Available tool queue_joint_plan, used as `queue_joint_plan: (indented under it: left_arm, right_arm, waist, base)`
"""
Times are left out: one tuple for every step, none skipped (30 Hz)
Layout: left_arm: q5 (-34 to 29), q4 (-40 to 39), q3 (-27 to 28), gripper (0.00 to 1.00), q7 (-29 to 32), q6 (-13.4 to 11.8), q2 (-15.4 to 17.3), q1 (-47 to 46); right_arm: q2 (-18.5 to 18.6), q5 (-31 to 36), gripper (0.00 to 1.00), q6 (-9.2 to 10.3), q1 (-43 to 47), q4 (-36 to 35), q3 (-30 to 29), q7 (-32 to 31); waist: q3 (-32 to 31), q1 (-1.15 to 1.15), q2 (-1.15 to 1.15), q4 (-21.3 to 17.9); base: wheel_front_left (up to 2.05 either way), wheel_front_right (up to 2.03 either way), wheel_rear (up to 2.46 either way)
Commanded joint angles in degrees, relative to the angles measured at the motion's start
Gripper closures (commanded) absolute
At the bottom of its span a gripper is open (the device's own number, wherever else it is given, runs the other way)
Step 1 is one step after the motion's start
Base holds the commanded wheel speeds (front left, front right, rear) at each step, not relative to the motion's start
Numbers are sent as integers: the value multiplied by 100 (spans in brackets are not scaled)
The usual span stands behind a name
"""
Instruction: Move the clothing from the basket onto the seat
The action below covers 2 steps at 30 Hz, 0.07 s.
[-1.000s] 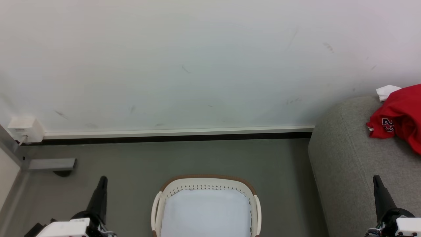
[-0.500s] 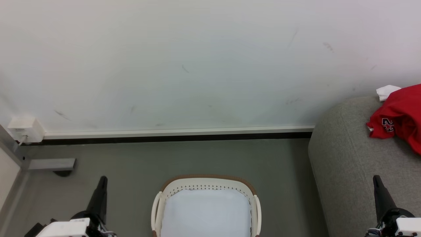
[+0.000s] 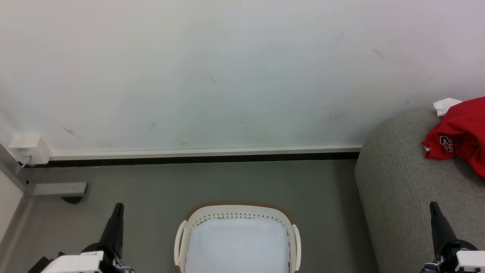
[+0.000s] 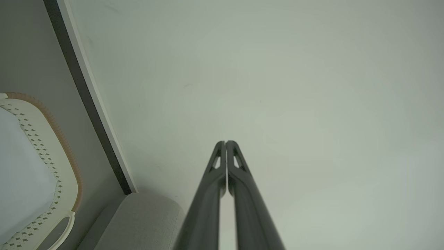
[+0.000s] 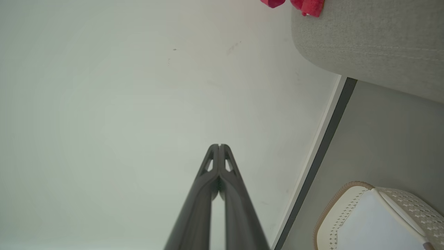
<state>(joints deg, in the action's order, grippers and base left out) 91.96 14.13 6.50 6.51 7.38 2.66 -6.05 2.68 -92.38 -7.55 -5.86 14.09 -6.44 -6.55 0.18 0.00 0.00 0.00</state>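
Where the jersey (image 3: pixel 460 132) lies: on the sofa (image 3: pixel 398 189), 2 o'clock from the basket (image 3: pixel 238 205).
Left gripper (image 3: pixel 119 207): clenched, empty, 9 o'clock of basket.
Right gripper (image 3: pixel 433 206): clenched, empty, 3 o'clock.

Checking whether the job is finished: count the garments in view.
1: the red jersey lies crumpled on the grey sofa at the head view's right edge; others may lie hidden past that edge.

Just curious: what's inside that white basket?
Inside the basket, just its bare pale base; the clothing lies on the seat. Its near end is cut off from view.
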Motion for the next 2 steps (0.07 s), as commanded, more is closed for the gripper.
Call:
queue_joint_plan:
  left_arm:
    - [84, -17, 6, 100, 24, 24, 41, -45]
    - [84, -17, 6, 100, 24, 24, 41, -45]
  right_arm:
    - [39, -9, 100, 12, -70, -23, -22, -16]
    - [39, -9, 100, 12, -70, -23, -22, -16]
  waist:
    - [0, 0, 0, 0]
    - [0, 0, 0, 0]
  base:
    - [0, 0, 0]
    - [0, 0, 0]
